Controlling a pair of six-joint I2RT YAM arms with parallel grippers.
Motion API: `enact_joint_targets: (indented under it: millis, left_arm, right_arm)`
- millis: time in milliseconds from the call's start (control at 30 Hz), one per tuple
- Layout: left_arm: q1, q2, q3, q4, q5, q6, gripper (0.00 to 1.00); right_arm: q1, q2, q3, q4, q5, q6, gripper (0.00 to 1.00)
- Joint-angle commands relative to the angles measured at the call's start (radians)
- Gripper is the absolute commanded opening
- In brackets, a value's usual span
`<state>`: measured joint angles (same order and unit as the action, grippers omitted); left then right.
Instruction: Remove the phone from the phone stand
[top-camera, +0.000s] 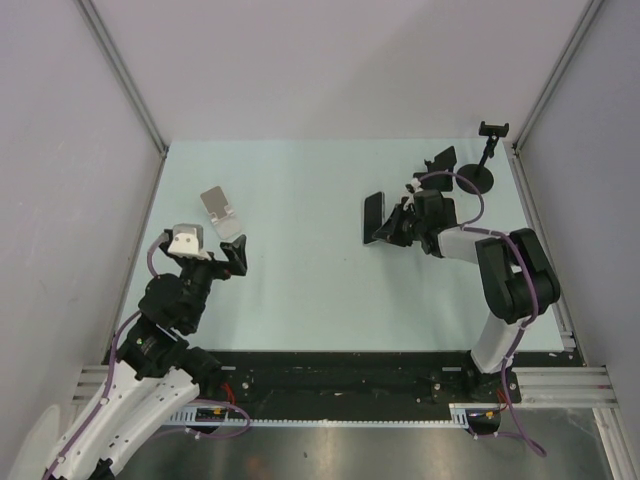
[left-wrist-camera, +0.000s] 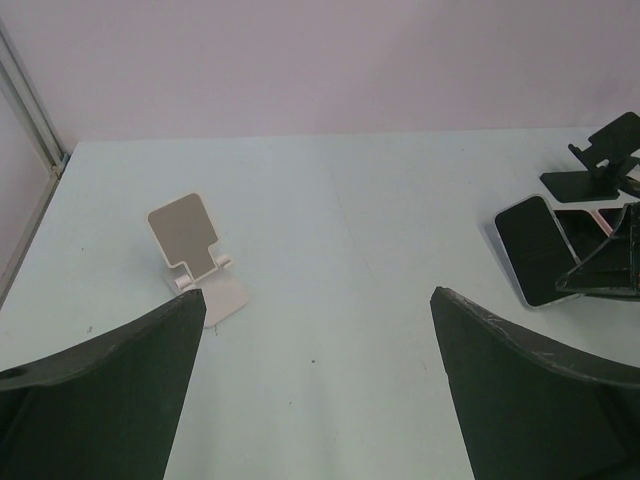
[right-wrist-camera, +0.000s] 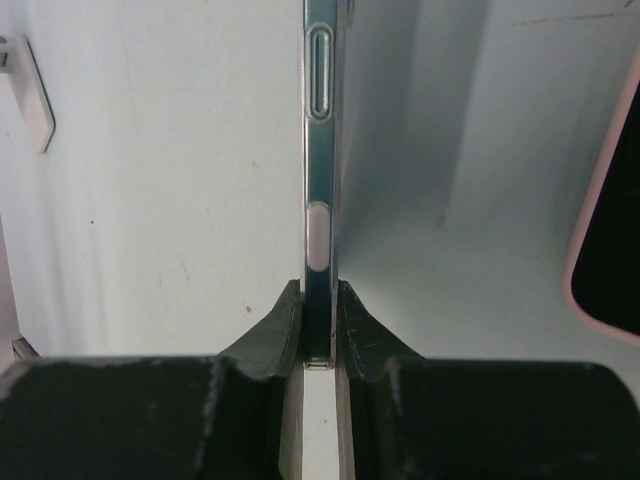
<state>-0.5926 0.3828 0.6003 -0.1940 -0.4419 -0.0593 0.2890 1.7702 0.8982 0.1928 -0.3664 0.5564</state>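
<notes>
My right gripper (right-wrist-camera: 320, 300) is shut on the lower edge of the phone (right-wrist-camera: 320, 150), a thin dark slab with a silver rim seen edge-on. From above, the phone (top-camera: 373, 218) stands tilted over the mat, right of centre, at the tip of the right gripper (top-camera: 387, 230). The left wrist view shows its dark screen (left-wrist-camera: 535, 248). A black folding phone stand (top-camera: 443, 160) sits behind the right arm, apart from the phone. Near the left edge my left gripper (left-wrist-camera: 318, 300) is open and holds nothing. It hangs just in front of a white phone stand (left-wrist-camera: 195, 255).
A second phone with a pink rim (right-wrist-camera: 610, 240) lies to the right of the held one. A black holder with a round base (top-camera: 478, 178) and a clamp head stands at the back right corner. Metal rails and grey walls border the mat (top-camera: 300, 280).
</notes>
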Motion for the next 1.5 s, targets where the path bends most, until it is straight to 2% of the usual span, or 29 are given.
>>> enact_joint_targets:
  millis: [0, 100, 233, 600, 800, 1033, 1267, 1467]
  left_arm:
    - [0.007, -0.007, -0.008, 0.042, 0.011, 0.035, 1.00]
    - [0.007, -0.004, -0.010, 0.042, 0.017, 0.033, 1.00]
    - [0.005, -0.002, -0.011, 0.044, 0.022, 0.032, 1.00]
    - [0.008, 0.001, -0.013, 0.045, 0.032, 0.029, 1.00]
    - [0.008, 0.001, -0.013, 0.047, 0.032, 0.029, 1.00]
    - [0.008, -0.002, -0.014, 0.045, 0.034, 0.030, 1.00]
    - [0.010, -0.002, -0.014, 0.047, 0.037, 0.029, 1.00]
    - [0.010, -0.007, -0.014, 0.045, 0.039, 0.029, 1.00]
  right_arm:
    - [-0.027, 0.051, 0.056, 0.033, 0.012, -0.006, 0.00]
    - [-0.037, 0.075, 0.065, 0.030, 0.017, -0.001, 0.01]
    - [-0.045, 0.097, 0.074, 0.008, 0.033, -0.003, 0.16]
    - [-0.048, 0.092, 0.076, -0.068, 0.112, -0.052, 0.43]
    - [-0.027, 0.068, 0.080, -0.105, 0.176, -0.088, 0.63]
    - [0.039, 0.060, 0.136, -0.188, 0.309, -0.144, 0.98]
    - [0.142, 0.118, 0.246, -0.288, 0.495, -0.171, 1.00]
    - [0.213, 0.196, 0.353, -0.363, 0.595, -0.167, 1.00]
